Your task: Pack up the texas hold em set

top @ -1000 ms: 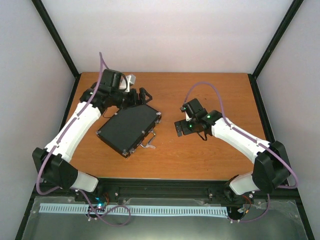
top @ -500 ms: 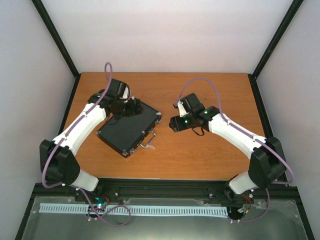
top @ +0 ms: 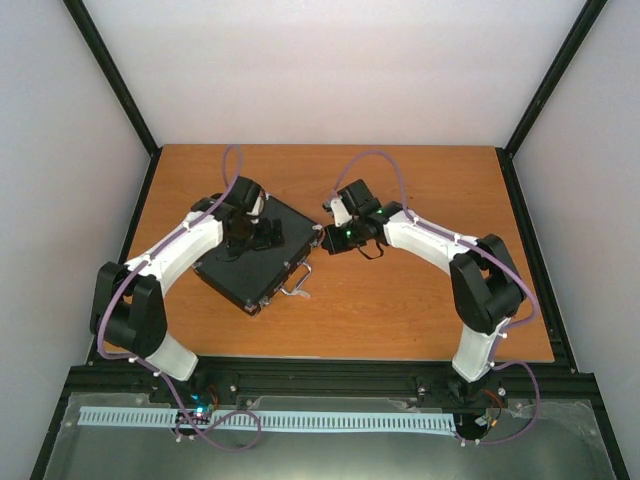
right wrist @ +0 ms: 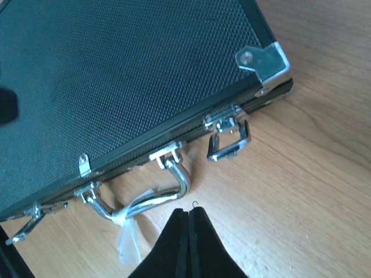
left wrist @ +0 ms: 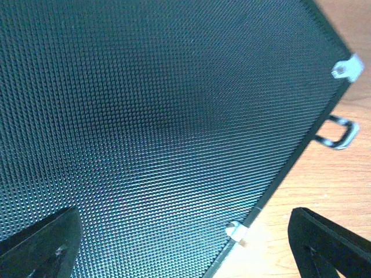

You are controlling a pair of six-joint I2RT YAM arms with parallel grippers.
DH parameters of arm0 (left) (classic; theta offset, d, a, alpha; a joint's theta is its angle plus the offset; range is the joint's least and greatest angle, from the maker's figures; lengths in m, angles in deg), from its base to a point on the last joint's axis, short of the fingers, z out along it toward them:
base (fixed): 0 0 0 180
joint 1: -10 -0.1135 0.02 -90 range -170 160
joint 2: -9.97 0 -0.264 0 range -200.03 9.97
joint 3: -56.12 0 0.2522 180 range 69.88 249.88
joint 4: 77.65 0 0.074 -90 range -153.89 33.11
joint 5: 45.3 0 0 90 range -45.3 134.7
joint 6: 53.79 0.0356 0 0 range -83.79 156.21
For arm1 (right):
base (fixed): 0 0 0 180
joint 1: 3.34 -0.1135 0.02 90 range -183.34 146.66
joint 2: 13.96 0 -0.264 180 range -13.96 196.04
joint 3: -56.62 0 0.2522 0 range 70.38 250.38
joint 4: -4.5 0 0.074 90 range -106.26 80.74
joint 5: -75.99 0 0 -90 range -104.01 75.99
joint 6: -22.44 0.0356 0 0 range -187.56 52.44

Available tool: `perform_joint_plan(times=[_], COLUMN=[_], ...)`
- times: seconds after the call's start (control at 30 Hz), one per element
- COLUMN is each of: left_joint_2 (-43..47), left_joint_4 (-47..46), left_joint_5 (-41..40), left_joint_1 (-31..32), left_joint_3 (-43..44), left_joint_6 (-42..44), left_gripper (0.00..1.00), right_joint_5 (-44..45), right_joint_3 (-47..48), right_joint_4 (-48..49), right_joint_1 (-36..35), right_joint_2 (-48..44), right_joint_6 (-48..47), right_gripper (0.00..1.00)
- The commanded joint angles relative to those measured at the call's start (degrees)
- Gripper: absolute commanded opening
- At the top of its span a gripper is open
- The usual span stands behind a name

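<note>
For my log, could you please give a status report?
Left end effector open over flat black textured case. Right end effector shut, empty, by its silver metal handle. Lid down. Nothing blocking.

One black case (top: 250, 270), one table (top: 420, 300)

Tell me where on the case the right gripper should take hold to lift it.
I would take the silver handle on the long front edge of the black case. It lies out over the table, its bar clear of the edge, so a finger fits each side. Come down from that open side, where the right gripper sits shut; open it first.
</note>
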Motion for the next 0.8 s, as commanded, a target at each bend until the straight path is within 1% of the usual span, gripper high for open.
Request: perform_joint_plan(times=[0.0, 0.23, 0.57, 0.77], left_joint_2=[-1.4, -1.9, -1.3, -0.7], left_joint_4=[-3.0, -4.5, -4.8, -4.8], left_joint_5=[-0.5, -0.8, -1.0, -1.1], left_joint_1=[-0.4, -0.4, -0.4, -0.4], left_joint_3=[-2.2, -6.2, -9.0, -9.4], left_joint_6=[1.0, 0.9, 0.9, 0.9], left_gripper=[1.0, 1.0, 1.0, 1.0], right_joint_5=[-0.9, -0.6, 1.5, 1.3], right_joint_3=[3.0, 3.4, 5.7, 5.0], right_joint_4=[3.7, 6.5, 5.7, 6.1], right_joint_1=[0.6, 1.0, 1.1, 1.1], right_joint_2=[1.7, 3.7, 9.0, 7.8], right_joint_6=[1.2, 2.4, 3.2, 3.0], right_gripper=[0.03, 0.03, 0.03, 0.03])
